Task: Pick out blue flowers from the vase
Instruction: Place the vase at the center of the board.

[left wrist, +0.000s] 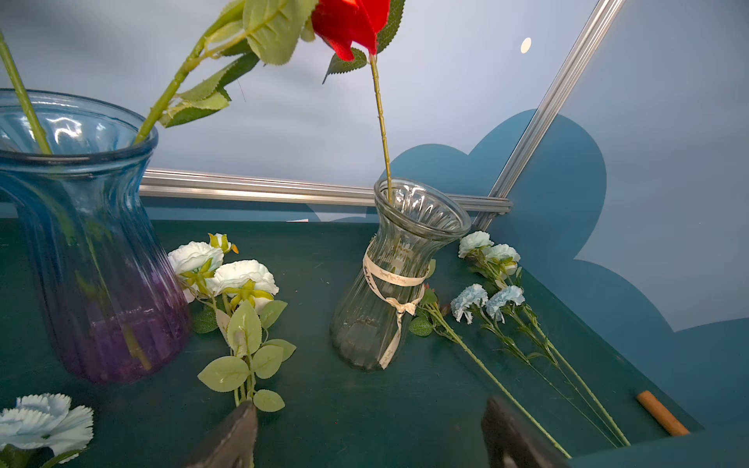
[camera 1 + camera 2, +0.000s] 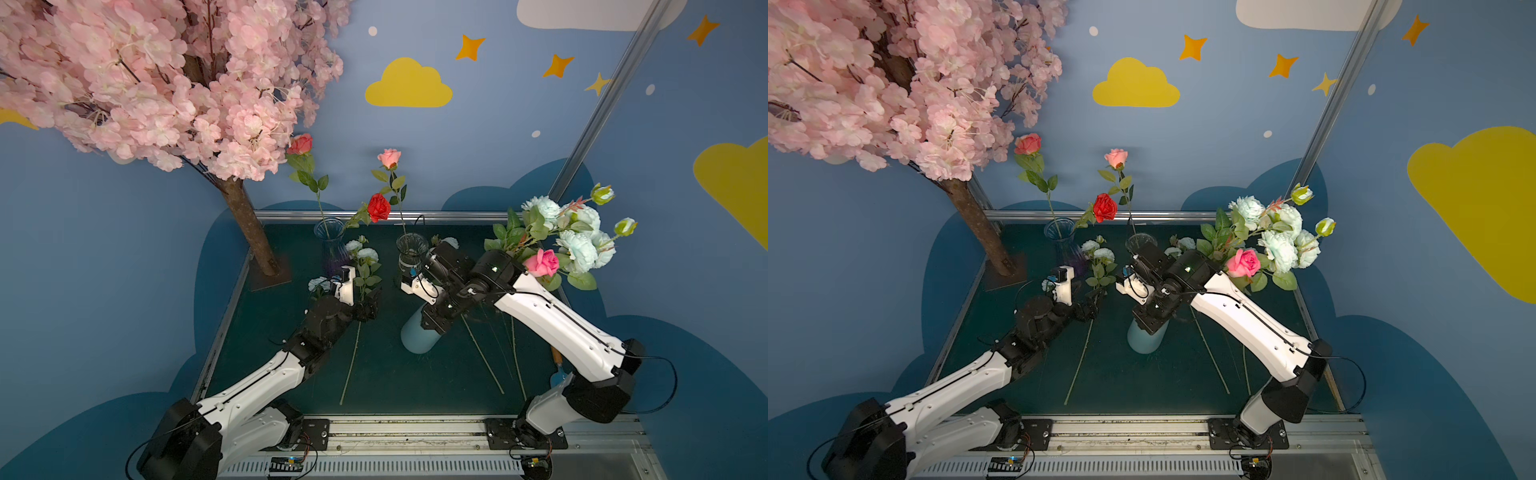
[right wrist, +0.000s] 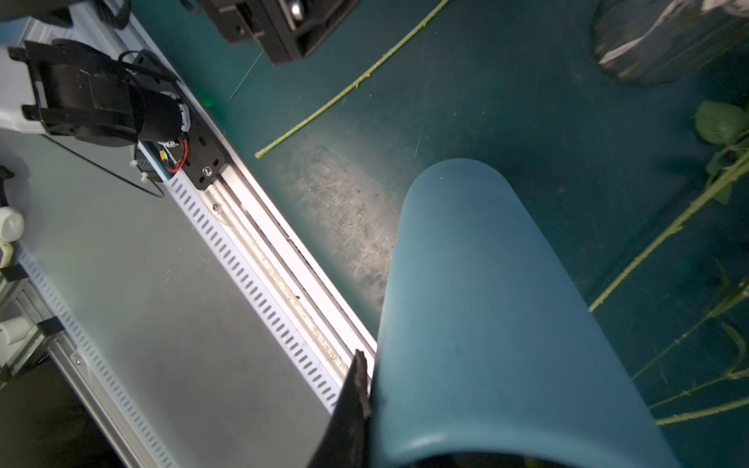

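Observation:
My right gripper (image 2: 432, 320) is shut on the rim of the pale blue vase (image 2: 417, 338), which leans over the table; one finger (image 3: 358, 389) lies against the outside of the vase (image 3: 486, 304), the other is hidden. Behind that arm rises a bunch of blue flowers (image 2: 582, 245) with a pink rose (image 2: 542, 262); their stems are hidden. My left gripper (image 1: 371, 429) hangs open low over the mat, one finger (image 1: 231, 437) over the stem of a blue flower cluster (image 1: 227, 275) lying flat. More blue flowers (image 1: 486, 300) lie beyond the clear vase.
A blue-purple glass vase (image 1: 81, 243) holds red roses; a clear glass vase (image 1: 401, 275) holds a pink rose. A blossom tree trunk (image 2: 249, 232) stands at the back left. Loose stems (image 2: 482, 353) and a wooden handle (image 1: 660, 413) lie on the mat's right side.

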